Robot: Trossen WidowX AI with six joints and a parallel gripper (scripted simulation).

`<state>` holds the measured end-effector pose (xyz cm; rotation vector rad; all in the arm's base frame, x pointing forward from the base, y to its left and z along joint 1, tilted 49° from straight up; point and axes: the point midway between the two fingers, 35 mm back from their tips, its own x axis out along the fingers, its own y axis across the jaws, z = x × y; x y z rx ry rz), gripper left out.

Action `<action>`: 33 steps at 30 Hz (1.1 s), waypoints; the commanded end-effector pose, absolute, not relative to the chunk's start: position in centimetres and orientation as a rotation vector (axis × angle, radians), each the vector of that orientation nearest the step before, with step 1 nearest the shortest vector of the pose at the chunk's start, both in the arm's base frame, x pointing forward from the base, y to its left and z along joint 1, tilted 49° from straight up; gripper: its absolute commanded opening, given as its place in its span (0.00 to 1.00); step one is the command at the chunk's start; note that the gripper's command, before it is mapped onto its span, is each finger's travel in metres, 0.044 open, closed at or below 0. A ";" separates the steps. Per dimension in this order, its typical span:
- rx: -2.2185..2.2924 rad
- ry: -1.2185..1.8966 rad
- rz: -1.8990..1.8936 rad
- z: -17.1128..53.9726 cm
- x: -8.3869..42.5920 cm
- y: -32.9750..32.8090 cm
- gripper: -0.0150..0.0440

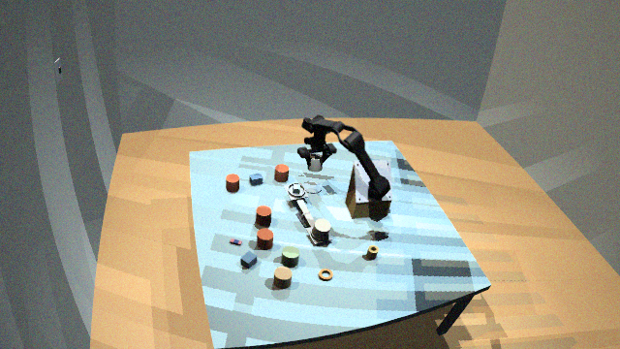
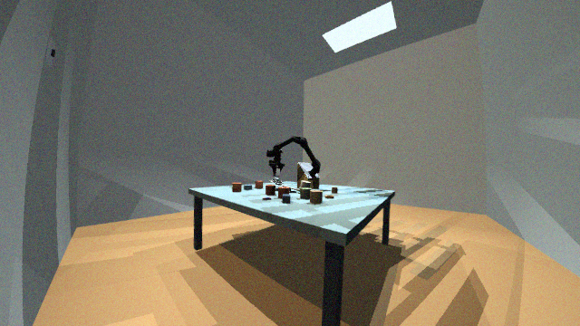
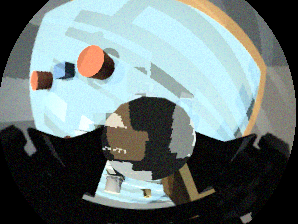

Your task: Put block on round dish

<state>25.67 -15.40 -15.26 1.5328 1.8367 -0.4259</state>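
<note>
My gripper (image 1: 315, 156) (image 2: 276, 170) is shut on a pale grey cup (image 1: 315, 164) (image 3: 150, 137), held in the air beyond the balance. The balance (image 1: 304, 211) stands mid-table. Its far end has a ring-shaped pan (image 1: 289, 193) with a small pale block (image 1: 296, 188) uncovered in it. The other cup (image 1: 322, 229) (image 3: 114, 184) stands upright on the near end. The round dish (image 1: 313, 188) shows faintly as a pale disc just right of the far pan in the top view. The held cup hides much of the wrist view.
Red cylinders (image 1: 232, 183) (image 1: 281, 173) (image 1: 263, 216) and blue blocks (image 1: 256, 179) (image 1: 249, 260) stand left of the balance. A green cylinder (image 1: 291, 257), a tan cylinder (image 1: 282, 277), an orange ring (image 1: 320, 276) and a brass piece (image 1: 372, 255) are nearer. The arm's base stands right.
</note>
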 end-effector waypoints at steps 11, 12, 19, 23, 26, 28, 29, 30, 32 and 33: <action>1.537 1.855 -0.408 -21.9 15.9 -15.1 0.25; 1.537 1.855 -0.408 -21.9 15.8 -15.1 0.25; 1.537 1.855 -0.407 -23.2 15.8 -13.7 0.25; 1.537 1.855 -0.406 -24.5 15.6 -12.2 0.25; 1.537 1.855 -0.406 -24.6 15.6 -12.2 0.25; 1.537 1.855 -0.406 -24.6 15.6 -12.1 0.25; 1.537 1.855 -0.406 -24.7 15.6 -12.0 0.25; 1.538 1.855 -0.406 -24.7 15.6 -12.0 0.25; 1.538 1.855 -0.406 -24.9 15.6 -11.8 0.25; 1.538 1.855 -0.406 -25.0 15.6 -11.6 0.25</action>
